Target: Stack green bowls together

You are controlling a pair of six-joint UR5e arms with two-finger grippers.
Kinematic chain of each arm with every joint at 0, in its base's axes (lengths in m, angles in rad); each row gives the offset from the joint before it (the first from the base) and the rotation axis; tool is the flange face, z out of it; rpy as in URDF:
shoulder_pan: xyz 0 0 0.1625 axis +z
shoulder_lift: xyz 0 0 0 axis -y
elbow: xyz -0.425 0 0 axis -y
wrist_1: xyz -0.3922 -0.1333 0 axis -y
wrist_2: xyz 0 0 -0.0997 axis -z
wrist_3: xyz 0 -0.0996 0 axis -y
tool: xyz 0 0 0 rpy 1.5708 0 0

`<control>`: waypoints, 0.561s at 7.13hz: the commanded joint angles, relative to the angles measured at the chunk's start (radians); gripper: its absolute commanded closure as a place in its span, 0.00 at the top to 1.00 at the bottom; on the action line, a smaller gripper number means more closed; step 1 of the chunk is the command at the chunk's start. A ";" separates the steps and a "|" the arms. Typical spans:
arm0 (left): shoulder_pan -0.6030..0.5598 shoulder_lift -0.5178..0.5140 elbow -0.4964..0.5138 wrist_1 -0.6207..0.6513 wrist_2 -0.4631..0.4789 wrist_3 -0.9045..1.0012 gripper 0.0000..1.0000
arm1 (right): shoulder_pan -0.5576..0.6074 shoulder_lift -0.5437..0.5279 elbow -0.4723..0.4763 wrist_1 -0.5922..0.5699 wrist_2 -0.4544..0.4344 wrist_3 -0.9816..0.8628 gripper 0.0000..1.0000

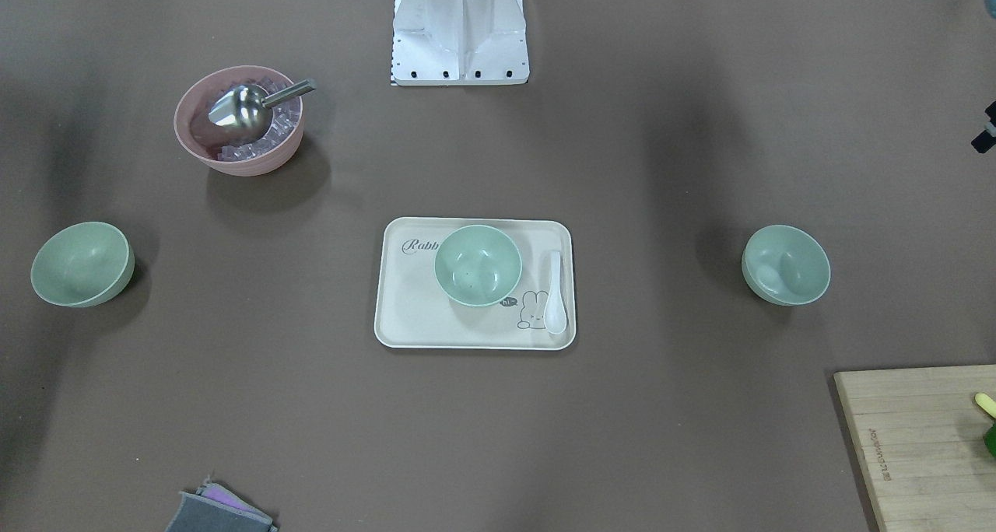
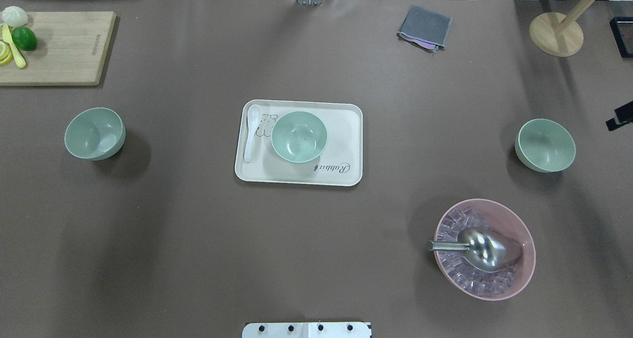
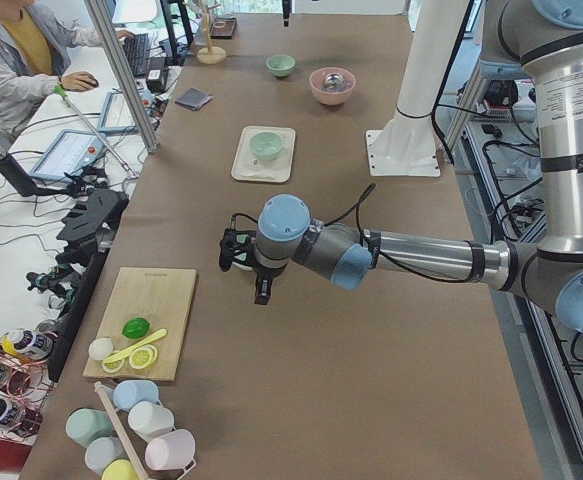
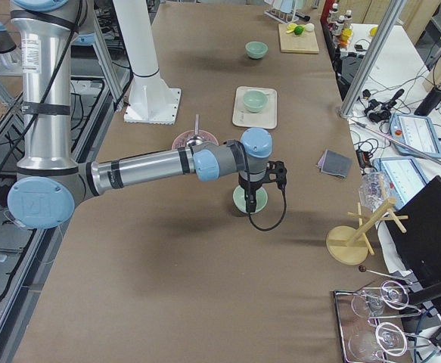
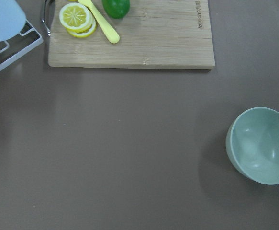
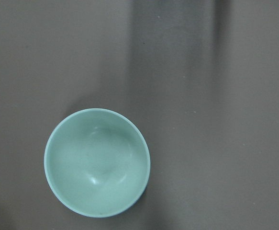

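Three pale green bowls stand upright and apart. The left green bowl (image 2: 94, 133) sits on the bare table and shows at the right in the left wrist view (image 5: 261, 145). The middle green bowl (image 2: 299, 136) stands on a cream tray (image 2: 341, 150). The right green bowl (image 2: 545, 145) fills the lower left of the right wrist view (image 6: 97, 162). My left gripper (image 3: 261, 292) hangs above the table between the left bowl and the cutting board. My right gripper (image 4: 252, 195) hangs over the right bowl (image 4: 239, 204). Both grippers are open.
A pink bowl (image 2: 530, 259) with ice and a metal scoop (image 2: 487, 249) stands near the right bowl. A white spoon (image 2: 252, 130) lies on the tray. A cutting board (image 2: 59, 46) with lime and lemon, a grey cloth (image 2: 424, 27) and a wooden stand (image 2: 555, 34) lie at the far side.
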 commanded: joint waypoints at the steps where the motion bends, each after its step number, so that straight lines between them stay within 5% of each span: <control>1: 0.044 -0.035 0.003 0.000 0.014 -0.088 0.98 | -0.066 0.095 -0.146 0.056 -0.021 0.041 0.90; 3: 0.076 -0.052 0.003 0.000 0.013 -0.142 0.98 | -0.083 0.103 -0.287 0.222 -0.022 0.091 0.90; 4: 0.076 -0.052 -0.003 0.000 0.004 -0.146 0.98 | -0.110 0.114 -0.285 0.225 -0.021 0.186 0.90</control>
